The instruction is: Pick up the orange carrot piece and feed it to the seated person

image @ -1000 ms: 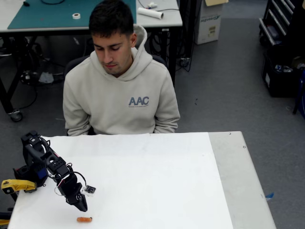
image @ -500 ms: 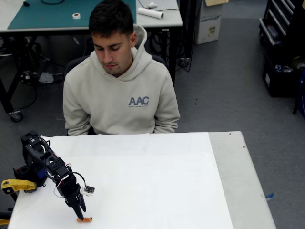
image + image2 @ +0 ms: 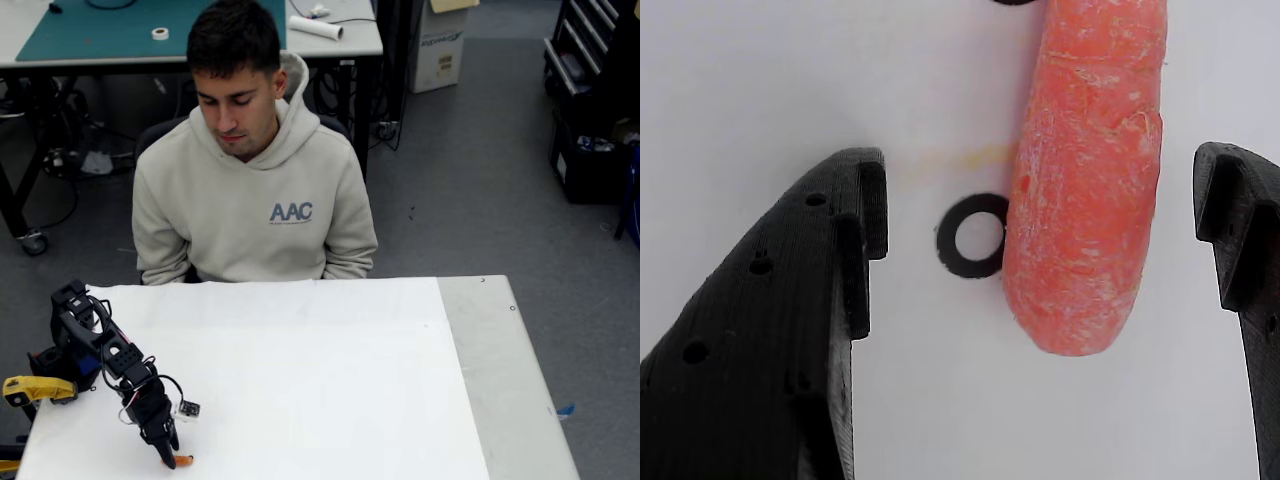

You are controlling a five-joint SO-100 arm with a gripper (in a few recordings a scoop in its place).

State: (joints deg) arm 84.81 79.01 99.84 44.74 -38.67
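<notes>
Near the table's front-left corner, your gripper (image 3: 168, 458) is down over the orange carrot piece (image 3: 1086, 175), jaws spread apart with the carrot lying on the white sheet (image 3: 330, 380) between them, off-centre toward the right finger. Nothing is grasped yet; the seated person (image 3: 250, 170) waits across the table.

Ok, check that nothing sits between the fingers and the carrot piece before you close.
Nothing visible does. In the wrist view the orange carrot piece lies on the white table between the open fingers, nearer the right one. A flat black ring mark beside it is no obstruction.
</notes>
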